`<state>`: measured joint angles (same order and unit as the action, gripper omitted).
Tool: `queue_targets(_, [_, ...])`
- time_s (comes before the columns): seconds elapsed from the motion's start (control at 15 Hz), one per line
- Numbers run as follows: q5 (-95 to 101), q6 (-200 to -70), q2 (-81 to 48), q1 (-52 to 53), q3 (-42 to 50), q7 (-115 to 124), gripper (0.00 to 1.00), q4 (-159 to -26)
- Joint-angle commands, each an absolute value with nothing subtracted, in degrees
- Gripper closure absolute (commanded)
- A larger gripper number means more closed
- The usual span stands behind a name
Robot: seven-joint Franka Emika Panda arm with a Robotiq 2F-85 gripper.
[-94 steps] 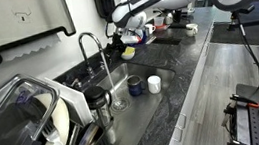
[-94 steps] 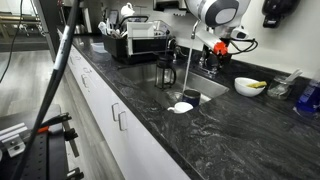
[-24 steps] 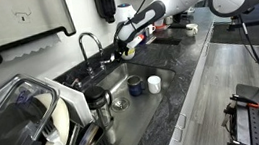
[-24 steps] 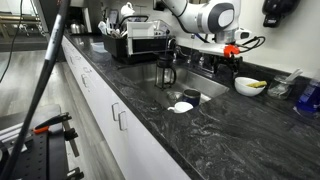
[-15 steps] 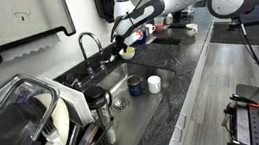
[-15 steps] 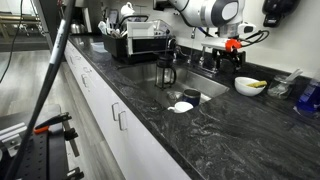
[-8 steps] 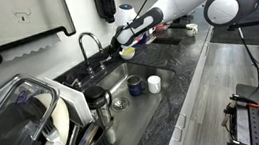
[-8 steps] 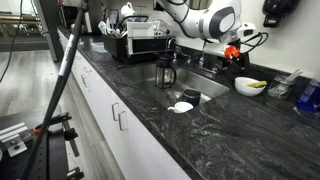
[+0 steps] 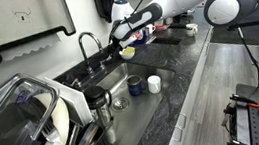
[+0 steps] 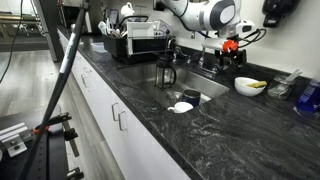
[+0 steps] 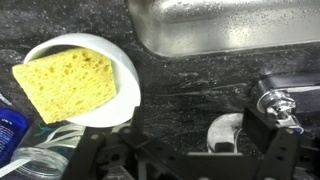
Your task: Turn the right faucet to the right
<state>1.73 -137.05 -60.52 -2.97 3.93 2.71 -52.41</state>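
Two dark fingers (image 11: pixel 88 152) of the gripper (image 11: pixel 180 160) stand well apart at the bottom of the wrist view, holding nothing. Between them and just ahead lies the dark speckled counter (image 11: pixel 185 85). A chrome fitting (image 11: pixel 272 100) sits just ahead of one finger, and whether they touch cannot be told. Ahead of the other finger, a white dish (image 11: pixel 122 72) holds a yellow sponge (image 11: pixel 68 82). Farther ahead is the steel sink (image 11: pixel 230 25). In an exterior view the right faucet (image 9: pixel 87 35) arches just beside the fingers, over the basin.
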Motion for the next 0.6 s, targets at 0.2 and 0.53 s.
queue_targets(0.2, [1.53, -108.91, -58.25, -3.38, 2.59, -2.10, 0.00, -44.97])
queue_targets(0.53, [1.43, -96.57, -56.96, -3.79, 2.54, -5.27, 0.00, -39.30])
